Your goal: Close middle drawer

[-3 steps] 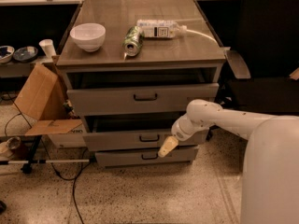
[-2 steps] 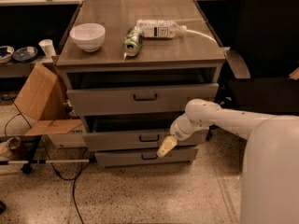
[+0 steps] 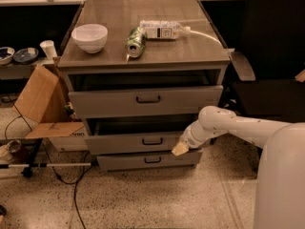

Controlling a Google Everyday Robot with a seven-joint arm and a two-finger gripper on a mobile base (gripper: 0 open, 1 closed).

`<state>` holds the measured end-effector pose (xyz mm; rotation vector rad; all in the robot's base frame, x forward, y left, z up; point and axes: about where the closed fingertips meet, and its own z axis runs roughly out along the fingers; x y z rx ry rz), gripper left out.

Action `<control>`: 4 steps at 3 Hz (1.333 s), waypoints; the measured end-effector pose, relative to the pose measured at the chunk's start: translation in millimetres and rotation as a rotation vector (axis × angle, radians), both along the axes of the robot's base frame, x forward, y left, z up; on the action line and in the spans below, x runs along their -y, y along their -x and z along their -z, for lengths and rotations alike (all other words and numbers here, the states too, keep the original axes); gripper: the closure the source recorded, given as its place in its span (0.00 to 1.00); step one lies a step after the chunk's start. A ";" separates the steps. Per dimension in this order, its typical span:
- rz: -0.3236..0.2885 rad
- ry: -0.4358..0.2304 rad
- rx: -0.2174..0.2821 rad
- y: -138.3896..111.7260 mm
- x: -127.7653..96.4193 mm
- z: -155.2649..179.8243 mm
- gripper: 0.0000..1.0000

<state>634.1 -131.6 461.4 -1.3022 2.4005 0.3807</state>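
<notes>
The middle drawer [image 3: 143, 142] is a grey metal drawer with a small dark centre handle. It sticks out a little from the cabinet, with a dark gap above its front. My gripper [image 3: 180, 148], on the white arm coming in from the right, is at the lower right part of this drawer's front, touching it or very close to it. The taller top drawer [image 3: 145, 100] is also pulled out. The short bottom drawer [image 3: 150, 160] sits below.
On the cabinet top [image 3: 190, 51] stand a white bowl [image 3: 89, 36], a tipped green can [image 3: 135, 41] and a lying plastic bottle [image 3: 161, 30]. A cardboard box [image 3: 40, 104] and cables lie on the floor at left. A black chair [image 3: 271, 70] stands at right.
My gripper has shifted slightly to the right along the middle drawer's front. The drawers show no clear movement.
</notes>
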 end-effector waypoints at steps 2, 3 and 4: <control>0.022 0.038 -0.039 -1.4 18.0 29.0 0.93; -0.007 0.039 -0.027 -24.5 1.1 37.2 0.81; -0.021 0.033 -0.012 -36.8 -9.2 37.7 0.58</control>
